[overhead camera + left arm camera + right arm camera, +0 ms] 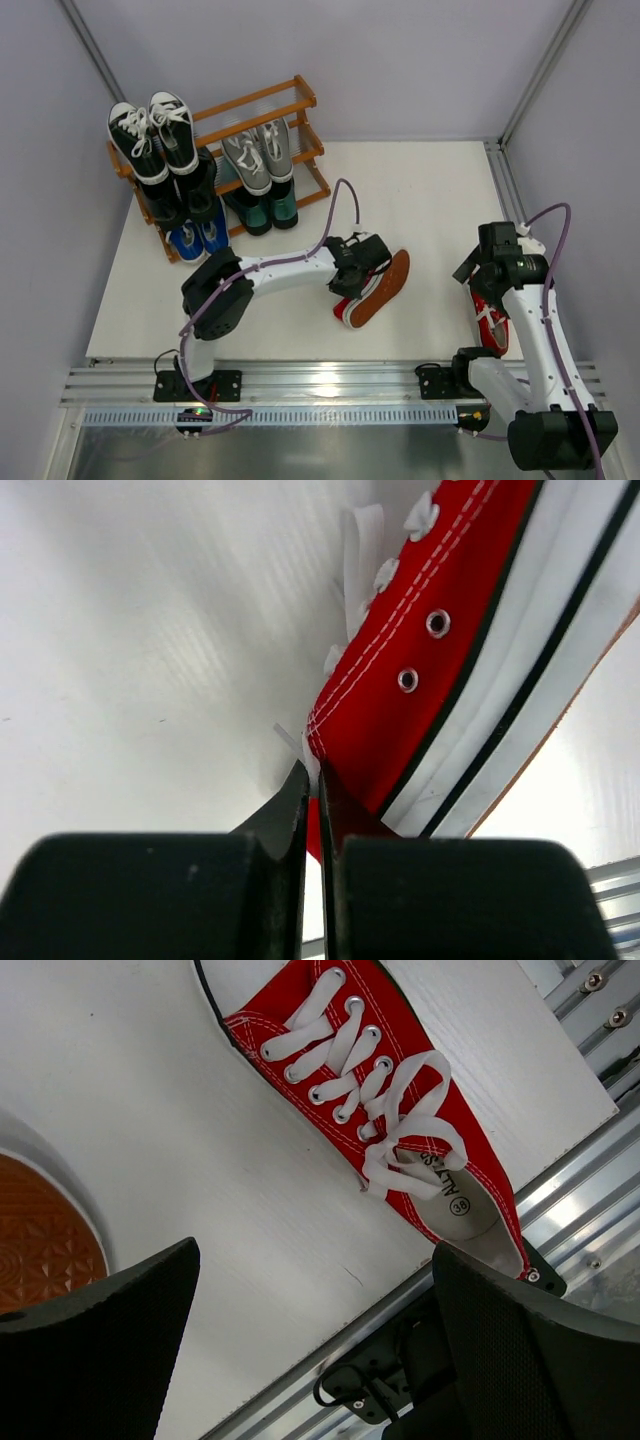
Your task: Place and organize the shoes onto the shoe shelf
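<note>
Five pairs sit on the shelf [262,100]; only the red pair is off it, so the step in hand is fetching that pair. The left gripper [312,780] is all but closed, its fingers pinching the canvas rim of one red shoe [450,640]. That shoe lies tipped on its side near the middle of the worktop [430,190], orange sole showing; whether it is clear of the surface I cannot tell. The right gripper [315,1260] is spread wide with nothing in it, hanging above the other red shoe [385,1110], which lies laces-up by the near right edge. Next, I judge, the held shoe must go to the worktop in front of the shelf and be turned sole-down there. So thin a rim pinch could let it swing or slip.
</note>
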You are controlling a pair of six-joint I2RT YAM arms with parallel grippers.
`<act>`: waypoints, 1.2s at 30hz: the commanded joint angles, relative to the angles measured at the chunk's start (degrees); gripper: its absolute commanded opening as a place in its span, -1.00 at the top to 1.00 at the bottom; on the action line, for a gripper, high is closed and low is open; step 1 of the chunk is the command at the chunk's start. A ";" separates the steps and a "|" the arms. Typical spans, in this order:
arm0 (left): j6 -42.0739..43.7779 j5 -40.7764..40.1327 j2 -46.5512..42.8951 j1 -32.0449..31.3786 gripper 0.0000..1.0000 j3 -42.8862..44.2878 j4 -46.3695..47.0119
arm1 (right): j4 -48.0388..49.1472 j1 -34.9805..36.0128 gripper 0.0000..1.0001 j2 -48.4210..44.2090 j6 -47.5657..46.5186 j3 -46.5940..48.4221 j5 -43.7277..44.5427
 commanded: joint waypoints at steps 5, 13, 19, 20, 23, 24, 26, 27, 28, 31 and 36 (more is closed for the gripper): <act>6.37 -5.72 -9.60 4.23 1.00 1.03 -4.87 | 5.12 -15.87 -0.95 8.99 -5.43 -1.17 -8.04; 6.20 -5.81 -17.86 4.94 0.99 -2.63 -4.62 | 7.15 -19.17 -0.95 16.93 -6.85 0.59 -7.72; -0.29 -5.10 -21.73 4.50 1.00 -13.63 -0.57 | 10.48 -19.17 -0.96 21.93 -5.45 -2.57 -8.77; -1.52 -5.63 -22.61 4.15 1.00 -15.47 -0.22 | 10.92 -19.17 -0.96 22.81 -5.10 -2.66 -9.39; -6.71 -8.87 -28.14 3.19 1.00 -21.89 1.10 | 13.03 -19.17 -0.96 25.89 -4.13 -3.80 -11.41; -8.98 -9.41 -30.68 2.92 0.99 -24.26 1.19 | 14.60 -19.17 -0.96 26.59 -4.13 -4.33 -11.33; -10.15 -9.85 -32.36 2.13 1.00 -25.77 1.89 | 16.19 -19.17 -0.99 28.97 -4.74 -6.00 -11.41; -10.41 -9.42 -32.89 1.87 1.00 -26.47 2.07 | 16.72 -19.17 -1.00 29.58 -4.65 -6.53 -11.59; -11.28 -9.50 -33.07 1.43 0.99 -26.83 1.72 | 18.21 -19.17 -0.96 30.29 -4.74 -7.14 -11.76; -13.04 -9.50 -32.72 -0.42 1.00 -26.57 1.63 | 21.90 -19.17 -0.43 30.82 -5.44 -10.04 -14.65; -16.82 -9.86 -32.99 -3.50 1.00 -26.47 3.47 | 26.04 -18.64 0.92 26.52 -7.20 -13.74 -23.27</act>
